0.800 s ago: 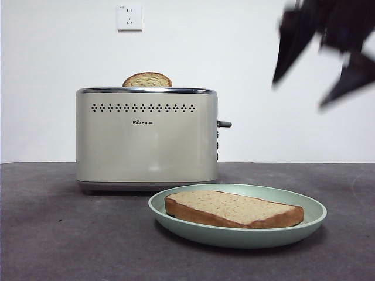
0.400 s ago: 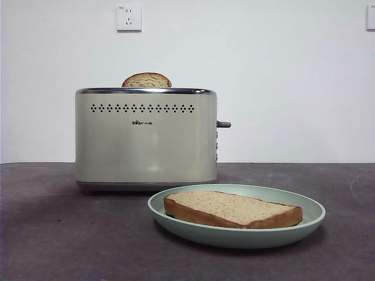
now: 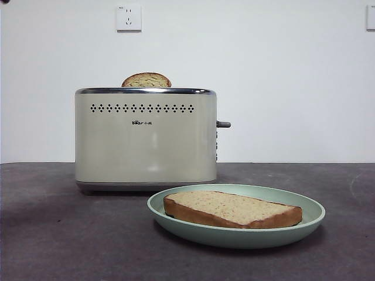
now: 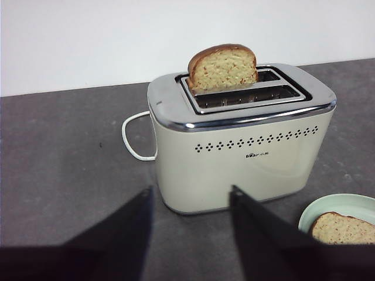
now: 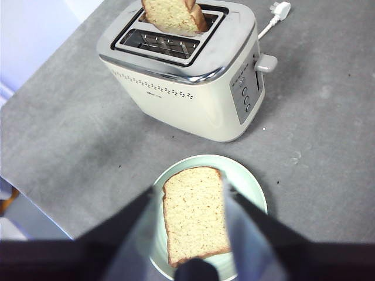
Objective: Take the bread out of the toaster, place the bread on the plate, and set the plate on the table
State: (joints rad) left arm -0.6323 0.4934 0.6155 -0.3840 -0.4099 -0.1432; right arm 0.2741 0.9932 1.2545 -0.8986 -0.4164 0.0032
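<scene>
The bread (image 3: 233,209) lies flat on the pale green plate (image 3: 234,239), which rests on the dark grey table (image 3: 58,234) in front of the cream toaster (image 3: 145,140). A second slice (image 3: 146,80) stands in the toaster's back slot, domed top showing. My right gripper (image 5: 188,193) hangs open high above the bread (image 5: 194,213) and plate (image 5: 252,181), touching neither. My left gripper (image 4: 190,193) is open and empty, in the air before the toaster (image 4: 234,158), with the plate (image 4: 351,202) off to one side. Only the tip of my left gripper shows in the front view.
A white power cord (image 4: 132,137) loops behind the toaster, its plug (image 5: 281,9) lying on the table. A wall socket (image 3: 129,17) sits above the toaster. In the right wrist view the table's edge (image 5: 41,205) runs close to the plate.
One second ago a dark blurred arm filled the front view's upper right; it has left the view. Toaster, plate and bread have stayed put.
</scene>
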